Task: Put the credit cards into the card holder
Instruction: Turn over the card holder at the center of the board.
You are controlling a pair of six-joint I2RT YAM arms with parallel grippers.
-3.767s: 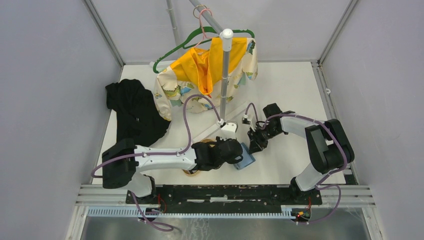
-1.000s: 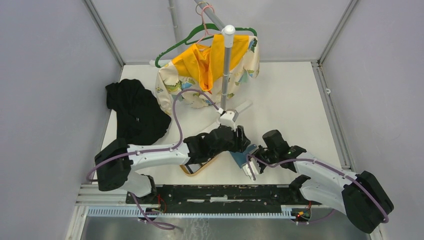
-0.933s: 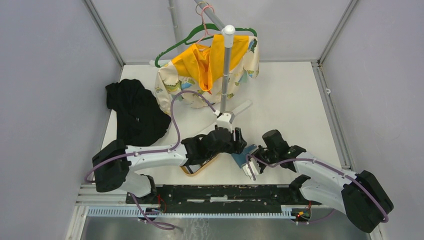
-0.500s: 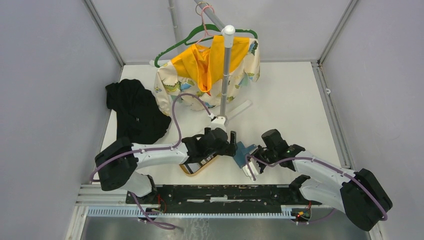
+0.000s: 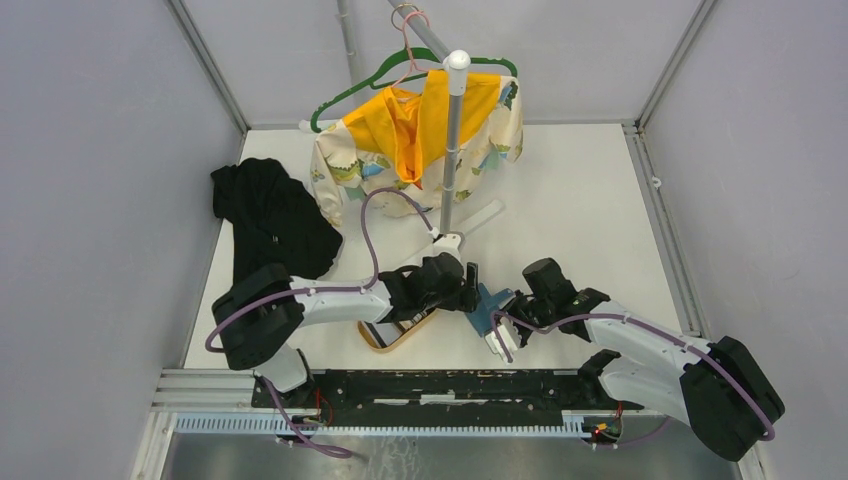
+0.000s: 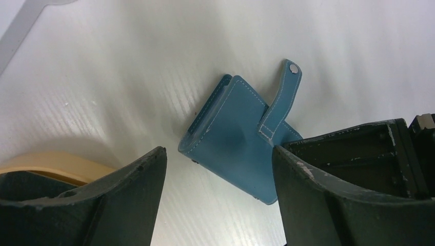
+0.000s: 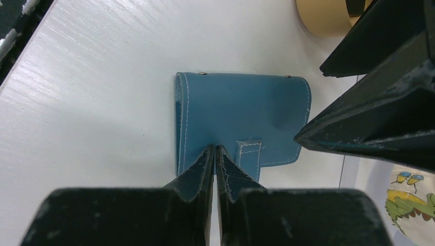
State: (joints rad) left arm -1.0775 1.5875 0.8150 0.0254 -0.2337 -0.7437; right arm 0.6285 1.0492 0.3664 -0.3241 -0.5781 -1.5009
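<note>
So the card holder point(image 6: 233, 138) is a teal-blue square with pale stitching, lying flat on the white bench point(image 6: 128, 61), its snap strap point(image 6: 282, 95) flipped outward. The right gripper point(image 7: 215, 154) is squeezed closed, tips at the holder's edge by the strap. The left gripper point(image 6: 219, 154) hangs over it, jaws spread wide, with the wooden tray point(image 6: 51, 163) just beside.

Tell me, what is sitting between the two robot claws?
The teal card holder, lying on the white table between the left gripper and the right gripper; the top view shows it.
</note>
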